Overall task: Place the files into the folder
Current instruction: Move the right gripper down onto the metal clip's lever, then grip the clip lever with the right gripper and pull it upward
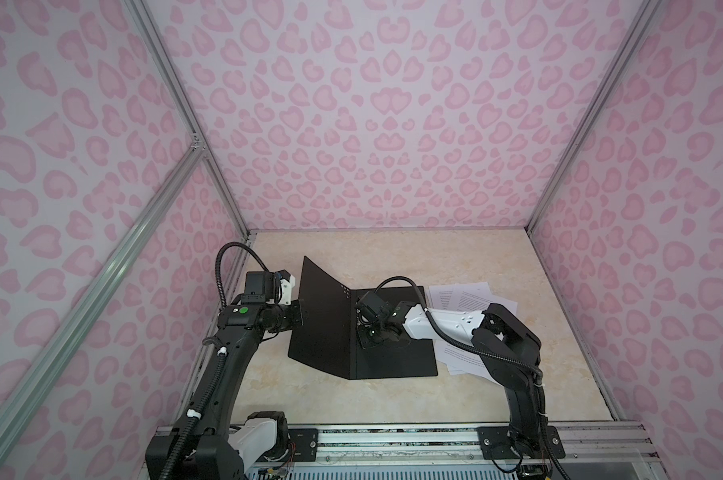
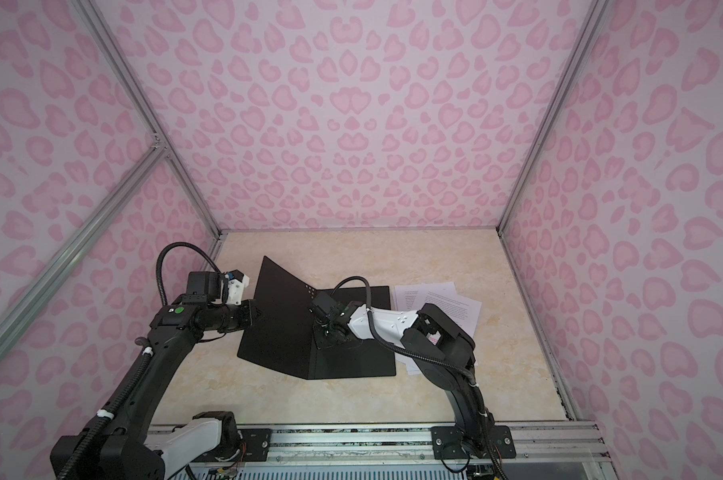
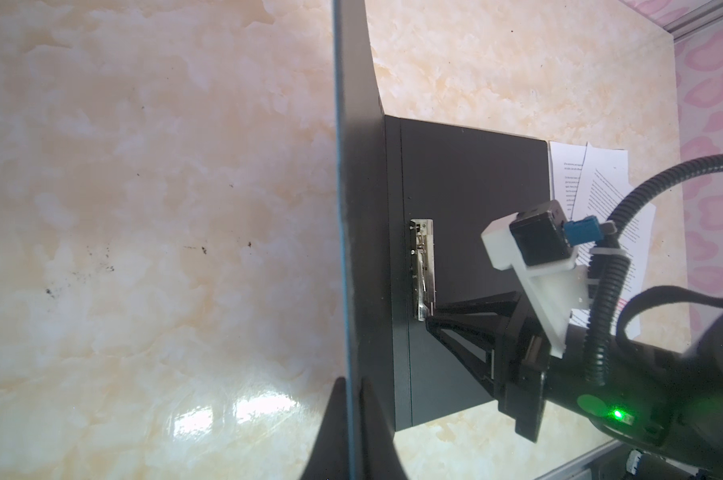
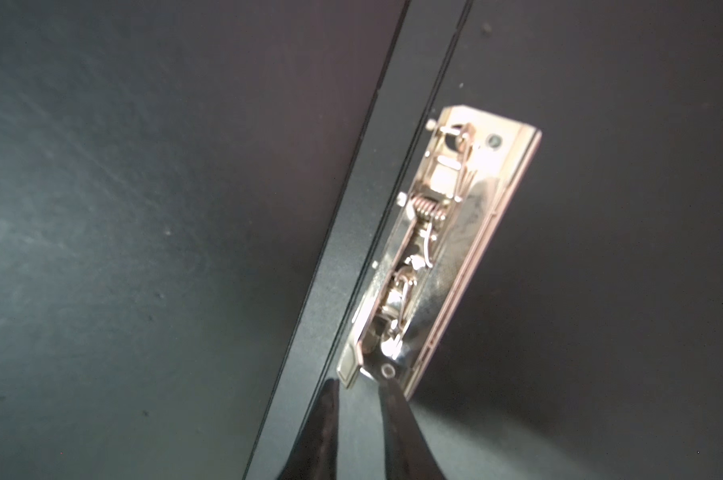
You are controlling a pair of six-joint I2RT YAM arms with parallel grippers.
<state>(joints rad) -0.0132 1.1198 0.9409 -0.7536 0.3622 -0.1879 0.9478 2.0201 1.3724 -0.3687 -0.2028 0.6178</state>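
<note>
My left fingers (image 3: 339, 424) are clamped tight on the free edge of the folder's (image 1: 397, 357) left cover. That cover stands raised off the counter (image 1: 476, 399) at a slant, its black inside facing right. The other cover lies flat on the counter, black side up. My right fingers (image 4: 388, 407) reach down to the spine, their 2 tips a narrow gap apart at one end of the metal clip (image 4: 442, 232). One tip touches the clip's corner, but I cannot tell whether they pinch anything. The files (image 1: 467, 297) lie fanned on the counter just beside the flat cover's right edge, partly under my right arm, outside the folder.
</note>
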